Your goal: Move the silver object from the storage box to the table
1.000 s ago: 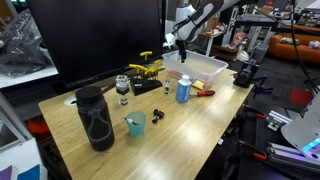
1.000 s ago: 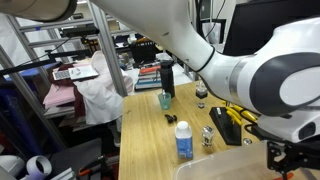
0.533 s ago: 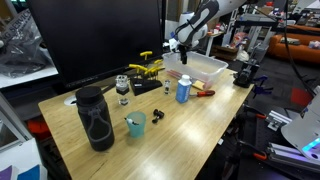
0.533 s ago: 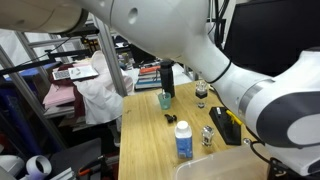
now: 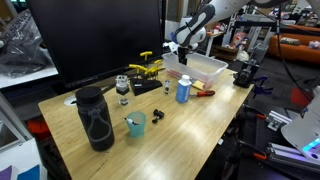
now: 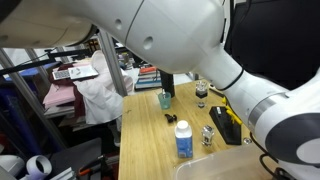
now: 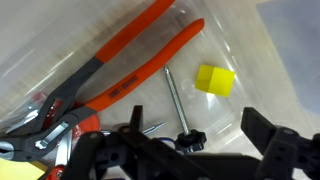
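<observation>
The wrist view looks down into the white translucent storage box [image 7: 250,40]. In it lie a thin silver rod [image 7: 173,95] with a black knob [image 7: 187,138], orange-handled pliers [image 7: 120,75] and a small yellow block [image 7: 215,79]. My gripper [image 7: 195,150] is open and empty. Its two dark fingers [image 7: 262,130] stand either side of the knob, above it. In an exterior view the gripper [image 5: 183,46] hangs over the far left end of the storage box [image 5: 207,67] on the wooden table [image 5: 190,125].
On the table stand a blue-labelled bottle [image 5: 183,89], a teal cup [image 5: 135,124], a large black cylinder [image 5: 95,117], a small jar [image 5: 123,89] and yellow hex keys [image 5: 148,68]. The arm fills much of an exterior view above the bottle [image 6: 183,140].
The gripper has moved down, closer over the storage box. Nothing on the table has moved.
</observation>
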{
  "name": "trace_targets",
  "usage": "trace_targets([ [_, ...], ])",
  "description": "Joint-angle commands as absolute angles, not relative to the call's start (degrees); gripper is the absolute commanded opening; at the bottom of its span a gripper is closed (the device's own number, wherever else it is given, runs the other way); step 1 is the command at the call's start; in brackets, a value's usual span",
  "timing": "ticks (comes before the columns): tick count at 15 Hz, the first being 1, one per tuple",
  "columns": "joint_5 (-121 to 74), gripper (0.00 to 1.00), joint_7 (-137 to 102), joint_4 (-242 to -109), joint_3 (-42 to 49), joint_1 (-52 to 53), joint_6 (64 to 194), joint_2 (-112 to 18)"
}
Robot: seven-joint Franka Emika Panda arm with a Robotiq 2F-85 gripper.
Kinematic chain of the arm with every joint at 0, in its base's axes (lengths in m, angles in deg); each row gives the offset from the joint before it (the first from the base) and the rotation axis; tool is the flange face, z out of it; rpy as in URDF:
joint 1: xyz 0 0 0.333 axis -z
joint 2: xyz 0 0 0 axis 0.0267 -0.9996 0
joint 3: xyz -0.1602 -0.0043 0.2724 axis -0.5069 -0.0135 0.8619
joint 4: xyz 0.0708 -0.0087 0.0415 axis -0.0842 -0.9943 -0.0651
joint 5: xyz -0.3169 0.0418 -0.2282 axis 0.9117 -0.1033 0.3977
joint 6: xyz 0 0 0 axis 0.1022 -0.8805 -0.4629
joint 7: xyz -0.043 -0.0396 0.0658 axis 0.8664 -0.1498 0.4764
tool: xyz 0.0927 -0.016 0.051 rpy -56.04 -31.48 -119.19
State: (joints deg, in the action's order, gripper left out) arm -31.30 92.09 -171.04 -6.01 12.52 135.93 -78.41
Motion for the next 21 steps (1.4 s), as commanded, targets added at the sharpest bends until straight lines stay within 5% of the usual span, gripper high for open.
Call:
trace_targets([
  [1, -32.12, 1.0, 88.41, -167.84, -5.88, 12.92, 134.14, -80.39],
  [21, -29.9, 1.0, 93.16, -170.66, -11.71, 6.63, 137.12, -81.9],
])
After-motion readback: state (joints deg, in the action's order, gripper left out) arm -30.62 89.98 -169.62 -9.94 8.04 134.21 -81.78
